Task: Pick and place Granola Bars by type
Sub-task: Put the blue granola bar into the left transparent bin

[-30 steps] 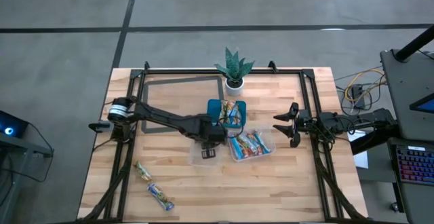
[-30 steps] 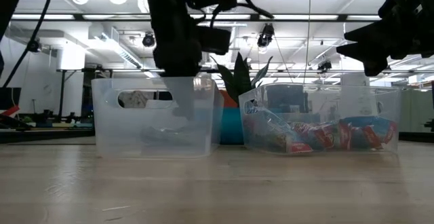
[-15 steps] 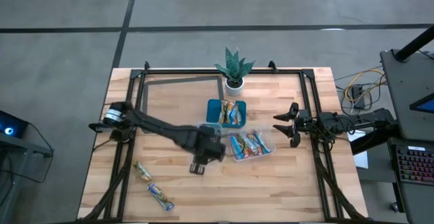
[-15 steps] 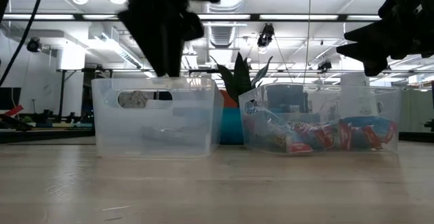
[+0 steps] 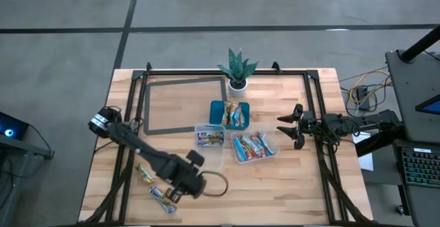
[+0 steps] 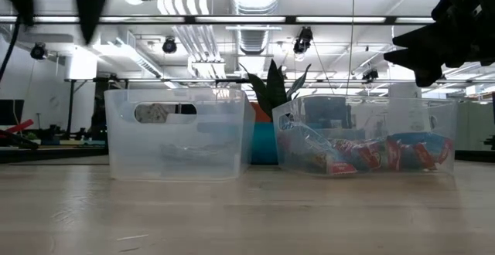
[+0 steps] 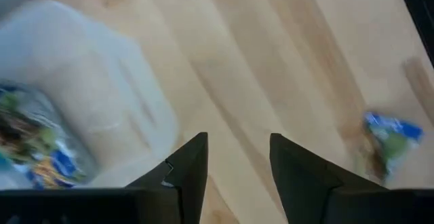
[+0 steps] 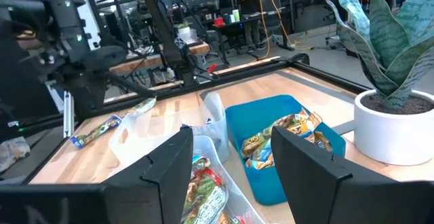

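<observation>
My left jaws (image 7: 237, 166) stand apart with bare wood showing between the fingers, so they hold nothing and touch nothing. In the high view the left gripper (image 5: 185, 184) hangs over the lower left of the surface (image 5: 295, 186), just beside the two loose Granola Bars: a greenish one (image 5: 144, 173) and a blue-ended one (image 5: 163, 199) near the bottom edge of the frame. My wrist view catches a blue-wrapped bar (image 7: 388, 139) at the right of its frame, though I can't tell for sure which of the two it is. The right jaws (image 8: 230, 176) are also parted and empty; that arm waits at the right edge of the frame, level with the tubs.

The rest of the bars are already sorted: a few in the left clear tub (image 5: 210, 137) at centre frame, a heap in the right clear tub (image 5: 254, 146), and some in the teal tray (image 5: 230, 114) just above them.

I'd judge these bars to be light, with slick, crinkly foil that slides on wood and yields a little under pressure. The crimped ends are flimsy, so I'd pinch across the short width at mid-length, coming straight down with the fingers either side of the bar. Too light a squeeze and the wrapper could slip out; a nudge could easily push it away.
</observation>
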`<state>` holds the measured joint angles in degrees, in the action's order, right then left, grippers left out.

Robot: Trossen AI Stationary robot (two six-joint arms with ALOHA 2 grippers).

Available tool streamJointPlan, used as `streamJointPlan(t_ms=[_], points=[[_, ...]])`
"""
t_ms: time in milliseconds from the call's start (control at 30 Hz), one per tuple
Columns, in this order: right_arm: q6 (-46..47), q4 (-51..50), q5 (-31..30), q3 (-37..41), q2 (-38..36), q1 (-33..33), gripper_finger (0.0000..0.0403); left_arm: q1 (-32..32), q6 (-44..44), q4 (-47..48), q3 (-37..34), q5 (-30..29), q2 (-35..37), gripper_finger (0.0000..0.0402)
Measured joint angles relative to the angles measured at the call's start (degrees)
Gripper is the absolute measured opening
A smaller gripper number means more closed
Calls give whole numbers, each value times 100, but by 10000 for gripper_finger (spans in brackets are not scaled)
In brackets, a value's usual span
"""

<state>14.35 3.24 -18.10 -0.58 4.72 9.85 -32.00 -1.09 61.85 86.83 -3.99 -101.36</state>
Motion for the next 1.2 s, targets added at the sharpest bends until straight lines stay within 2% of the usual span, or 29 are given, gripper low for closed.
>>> streamJointPlan(t_ms=[367, 700, 1200], points=[[0, -4, -1, 0, -8, 0, 189, -1160, -535, 22, -707, -9, 527, 140], [0, -4, 1, 0, -6, 0, 189, -2047, -914, -33, -1113, 16, 627, 140], [-1, -4, 4, 0, -6, 1, 189, -2176, -1369, -1656, -2165, 304, 627, 140]])
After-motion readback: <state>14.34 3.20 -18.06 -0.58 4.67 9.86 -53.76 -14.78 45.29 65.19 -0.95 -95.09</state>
